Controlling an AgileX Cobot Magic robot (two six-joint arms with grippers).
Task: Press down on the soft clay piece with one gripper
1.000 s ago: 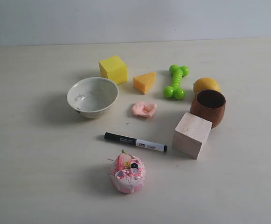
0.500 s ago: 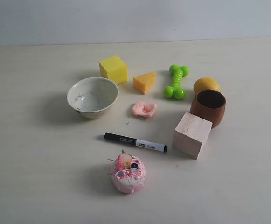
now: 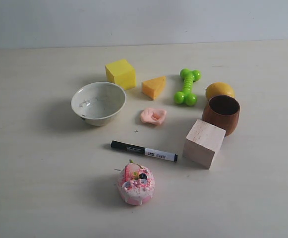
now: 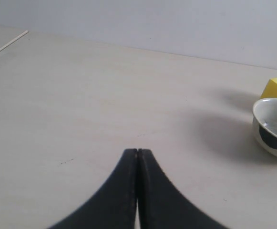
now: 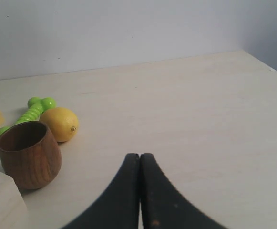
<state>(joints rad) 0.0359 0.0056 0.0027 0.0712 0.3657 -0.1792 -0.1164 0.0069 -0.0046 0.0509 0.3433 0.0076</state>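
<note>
**Clay piece lying among other objects on a pale tabletop**

The small, flat, salmon-pink soft clay piece [image 3: 153, 116] is lying near frame centre on the pale wood-grain tabletop [image 3: 44, 188], below the orange cheese-like wedge [image 3: 154, 87] and right of the scuffed white bowl [image 3: 98, 102]. A plain grey-white wall [image 3: 144, 20] is filling the top strip. In the wrist views, the left gripper [image 4: 137, 151] and right gripper [image 5: 139, 155] are pressing their black fingers together on nothing.

A white ceramic bowl [image 3: 98, 102] stands just beside a yellow cube [image 3: 120, 74], with an orange wedge [image 3: 154, 87], a green bone-shaped toy [image 3: 187, 86] and a yellow lemon [image 3: 220, 90] to their right. A brown wooden cup [image 3: 223, 114] stands beside a pale wooden block [image 3: 204, 143]. A black-and-white marker [image 3: 144, 150] lies near a pink-and-white cake toy [image 3: 136, 184].
</note>
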